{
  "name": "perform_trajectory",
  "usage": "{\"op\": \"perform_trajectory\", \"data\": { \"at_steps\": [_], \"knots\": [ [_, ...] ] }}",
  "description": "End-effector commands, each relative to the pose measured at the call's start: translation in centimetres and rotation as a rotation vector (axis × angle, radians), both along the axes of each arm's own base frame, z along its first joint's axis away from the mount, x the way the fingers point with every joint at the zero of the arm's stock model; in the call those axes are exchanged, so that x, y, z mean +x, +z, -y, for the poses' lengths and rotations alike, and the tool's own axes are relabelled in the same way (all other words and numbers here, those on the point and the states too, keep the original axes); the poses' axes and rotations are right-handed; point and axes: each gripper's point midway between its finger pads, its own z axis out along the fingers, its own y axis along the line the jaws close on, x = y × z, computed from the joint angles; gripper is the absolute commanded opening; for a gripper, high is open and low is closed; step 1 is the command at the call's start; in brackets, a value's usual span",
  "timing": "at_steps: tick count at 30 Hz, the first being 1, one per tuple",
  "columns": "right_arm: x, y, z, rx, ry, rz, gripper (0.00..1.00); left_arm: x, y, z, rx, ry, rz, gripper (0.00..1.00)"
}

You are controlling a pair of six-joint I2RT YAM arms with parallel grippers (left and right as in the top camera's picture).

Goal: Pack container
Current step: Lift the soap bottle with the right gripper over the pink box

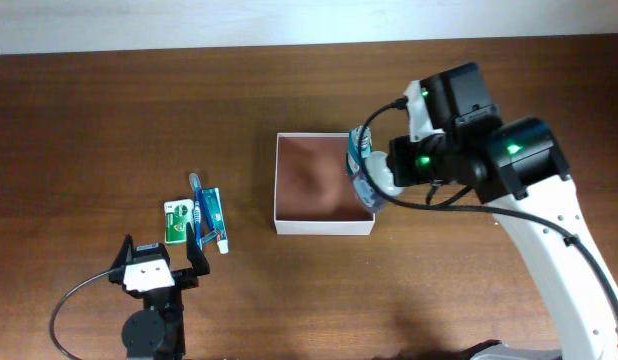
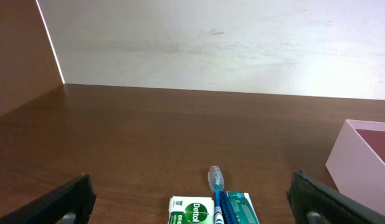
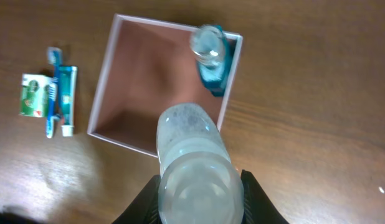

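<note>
The container [image 1: 277,182] is a square white-walled box with a reddish-brown inside, in the middle of the table; it also shows in the right wrist view [image 3: 104,93]. My right gripper [image 1: 381,182] [image 3: 200,200] is shut on a clear pale bottle [image 1: 367,192] [image 3: 191,155], held over the container's right wall. A teal bottle with a clear cap [image 1: 359,150] [image 3: 211,59] leans inside the container against that wall. My left gripper [image 1: 161,256] [image 2: 194,198] is open and empty, just in front of the toiletries.
A green soap box [image 1: 175,222] [image 2: 191,211], a blue toothbrush [image 1: 197,203] [image 2: 216,186] and a teal toothpaste tube [image 1: 213,216] [image 2: 241,208] lie side by side on the table at the left. A pale wall runs along the table's far edge.
</note>
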Motion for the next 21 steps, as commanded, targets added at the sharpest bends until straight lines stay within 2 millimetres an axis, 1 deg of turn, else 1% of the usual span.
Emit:
{"op": "perform_trajectory", "data": {
  "at_steps": [1, 6, 7, 11, 16, 21],
  "knots": [
    [0.1, 2.6, -1.6, 0.042, 0.021, 0.092, 0.24, -0.1, 0.0, 0.0, 0.018, -0.002, -0.001, 1.00],
    [0.7, 2.7, -4.3, 0.056, 0.070, 0.130, 0.24, -0.1, 0.0, 0.0, 0.018, -0.002, -0.001, 1.00],
    [0.9, 2.6, -4.5, 0.046, 0.067, 0.137, 0.24, -0.1, 0.0, 0.0, 0.018, -0.002, -0.001, 1.00],
    [1.4, 1.7, -4.8, -0.024, 0.018, 0.147, 0.24, -0.1, 0.0, 0.0, 0.018, -0.002, -0.001, 1.00],
    [2.0, 0.3, -5.3, -0.070, -0.019, 0.132, 0.24, -0.1, 0.0, 0.0, 0.018, -0.002, -0.001, 1.00],
    [2.9, -1.7, -5.4, -0.101, -0.069, 0.090, 0.23, -0.1, 0.0, 0.0, 0.018, -0.002, -0.001, 1.00]
  ]
}}
